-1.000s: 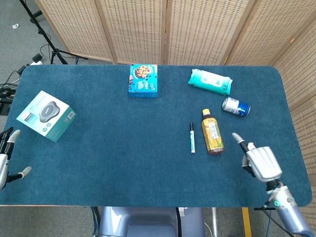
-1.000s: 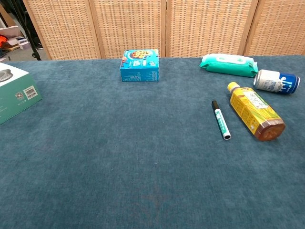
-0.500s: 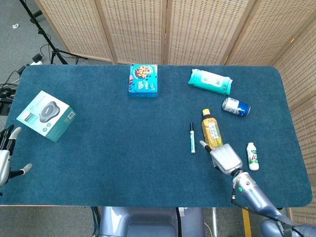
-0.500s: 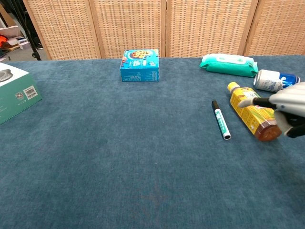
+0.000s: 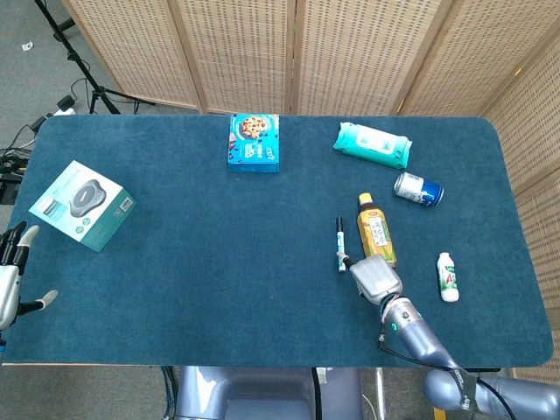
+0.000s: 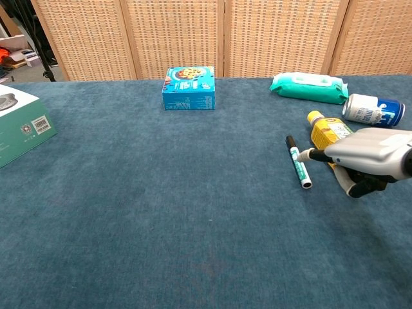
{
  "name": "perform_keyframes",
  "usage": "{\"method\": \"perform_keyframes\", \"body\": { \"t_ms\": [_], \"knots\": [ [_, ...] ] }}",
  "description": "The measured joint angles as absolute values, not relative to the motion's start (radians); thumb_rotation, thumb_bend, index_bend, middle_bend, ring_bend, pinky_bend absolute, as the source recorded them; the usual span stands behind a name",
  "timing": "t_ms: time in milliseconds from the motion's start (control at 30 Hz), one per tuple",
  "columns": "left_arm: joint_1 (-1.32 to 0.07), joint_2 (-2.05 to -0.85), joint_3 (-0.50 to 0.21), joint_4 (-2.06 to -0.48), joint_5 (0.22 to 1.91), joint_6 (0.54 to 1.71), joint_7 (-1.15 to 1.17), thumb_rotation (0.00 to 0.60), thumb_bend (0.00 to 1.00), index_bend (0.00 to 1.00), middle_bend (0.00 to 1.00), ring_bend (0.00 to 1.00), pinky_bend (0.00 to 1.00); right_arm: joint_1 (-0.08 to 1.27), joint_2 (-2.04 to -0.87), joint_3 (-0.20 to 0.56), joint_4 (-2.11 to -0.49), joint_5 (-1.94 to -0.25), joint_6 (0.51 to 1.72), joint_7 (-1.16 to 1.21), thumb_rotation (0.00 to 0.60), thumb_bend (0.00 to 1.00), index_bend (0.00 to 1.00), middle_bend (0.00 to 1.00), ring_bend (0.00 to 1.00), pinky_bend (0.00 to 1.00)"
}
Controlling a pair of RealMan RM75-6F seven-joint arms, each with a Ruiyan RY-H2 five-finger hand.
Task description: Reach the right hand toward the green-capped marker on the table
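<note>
The green-capped marker (image 5: 340, 244) lies on the blue table (image 5: 219, 262), just left of the tea bottle (image 5: 374, 227). The right hand (image 5: 375, 278) hovers at its near end, holding nothing, one fingertip (image 6: 302, 154) extended beside the marker. The left hand (image 5: 12, 280) rests at the table's near left edge, fingers apart.
</note>
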State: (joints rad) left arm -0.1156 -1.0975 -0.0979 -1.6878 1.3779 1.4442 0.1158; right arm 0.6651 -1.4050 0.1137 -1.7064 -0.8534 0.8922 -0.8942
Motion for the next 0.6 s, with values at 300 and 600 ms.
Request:
{"method": "perform_keyframes", "body": {
  "t_ms": [300,600],
  "knots": [
    [-0.116,-1.09,-0.099,-1.687,1.375,1.443,0.101,0.6,0.0,0.0,0.0,0.0,0.0,0.733,-1.423,0.058,-1.729,-0.72,0.971,-0.989,0.6,1.0,0.0,1.0,1.0,1.0],
    [-0.115,-1.086,-0.098,-1.687,1.376,1.446,0.093,0.6,0.0,0.0,0.0,0.0,0.0,0.762,-1.427,0.032,-1.747,-0.694,1.008,-0.99,0.6,1.0,0.0,1.0,1.0,1.0]
  ]
}}
